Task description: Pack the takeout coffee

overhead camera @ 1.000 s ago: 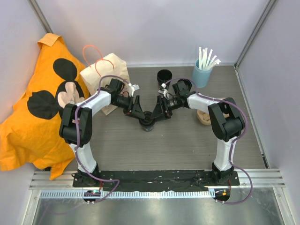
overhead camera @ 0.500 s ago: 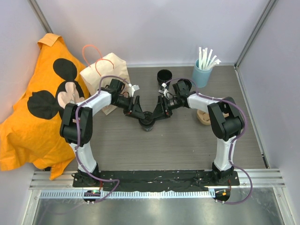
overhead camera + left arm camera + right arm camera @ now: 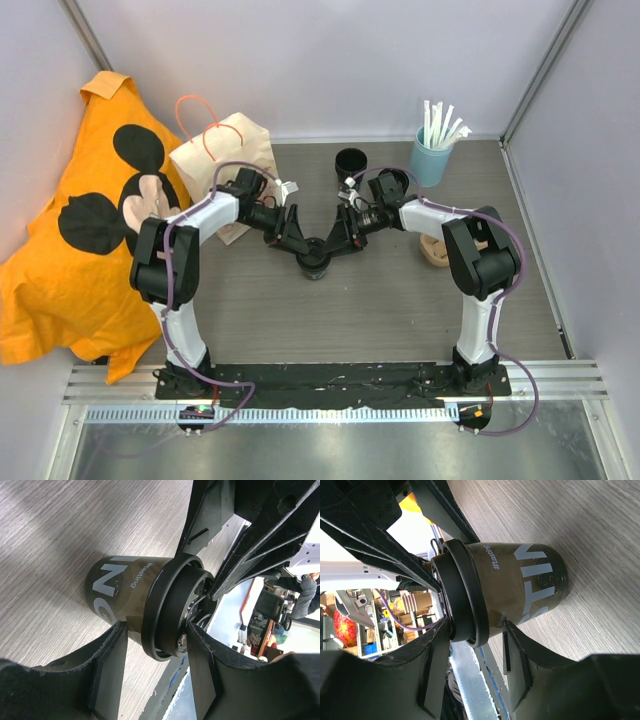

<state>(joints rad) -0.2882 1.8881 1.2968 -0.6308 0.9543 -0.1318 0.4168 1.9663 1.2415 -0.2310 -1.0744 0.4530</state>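
Takeout coffee (image 3: 314, 263): black cup, dark rim, white lettering on its side. It stands upright on the wood-grain table (image 3: 400, 310), mid-table, between the 2 arms.

Left gripper (image 3: 155, 630): comes in from the cup's left. My left wrist view has 1 finger on each side of the rim, close against it. I cannot tell whether the fingers are clenched on the cup or just bracketing it.

Right gripper (image 3: 475, 630): mirrors this from the cup's right, its 2 fingers straddling rim and upper wall. Again I cannot tell if it has a grip.

Further out:
- 2 similar black cups sit toward the back wall.
- Light blue cup of white straws (image 3: 432, 157) is back right.
- Tan pulp tray (image 3: 437, 250) is beside the right arm.
- Paper bag (image 3: 228, 150) is back left.
- Orange cloth (image 3: 80, 270) lies left of the bag.
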